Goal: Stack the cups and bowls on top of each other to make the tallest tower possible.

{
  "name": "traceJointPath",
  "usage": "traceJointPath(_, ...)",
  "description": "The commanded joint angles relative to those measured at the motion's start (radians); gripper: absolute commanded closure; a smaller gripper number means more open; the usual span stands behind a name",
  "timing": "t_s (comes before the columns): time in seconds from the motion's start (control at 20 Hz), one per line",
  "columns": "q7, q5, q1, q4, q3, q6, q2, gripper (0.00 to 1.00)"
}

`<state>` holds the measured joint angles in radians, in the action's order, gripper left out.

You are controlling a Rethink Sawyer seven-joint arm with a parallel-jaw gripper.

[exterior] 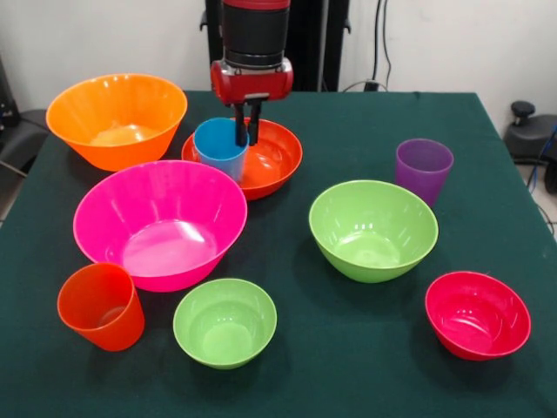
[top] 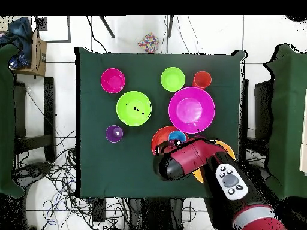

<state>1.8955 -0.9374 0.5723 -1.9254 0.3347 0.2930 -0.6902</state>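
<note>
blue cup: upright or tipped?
Upright. The blue cup stands mouth-up in the red-orange bowl, with the claw at its rim.

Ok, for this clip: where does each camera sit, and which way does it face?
Front view: across the table from the robot, looking toward it; the red and black arm comes down from the top, its gripper at the small blue plastic cup in the shallow red-orange plastic bowl.
Overhead view: above the dark green table, looking straight down, robot base at the bottom; the arm covers part of that bowl.
Shared: both show the large pink plastic bowl, turned half round between views.
</note>
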Motion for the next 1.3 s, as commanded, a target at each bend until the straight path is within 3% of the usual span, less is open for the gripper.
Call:
traceJointPath(0.05, -0.096, 0.0, 0.05, -0.142, 0.094, 0.002, -0.093, 1.0)
traceJointPath(0.35, -0.082, -0.014, 0.072, -0.226, 0.124, -0.021, -0.135, 1.0)
traceJointPath(0.7, 0.017, -0.078, -0.014, -0.205, 0.053, -0.086, -0.106, 1.0)
traceJointPath(1.3, 0.093, -0.117, -0.15, -0.129, -0.093, -0.186, -0.026, 1.0)
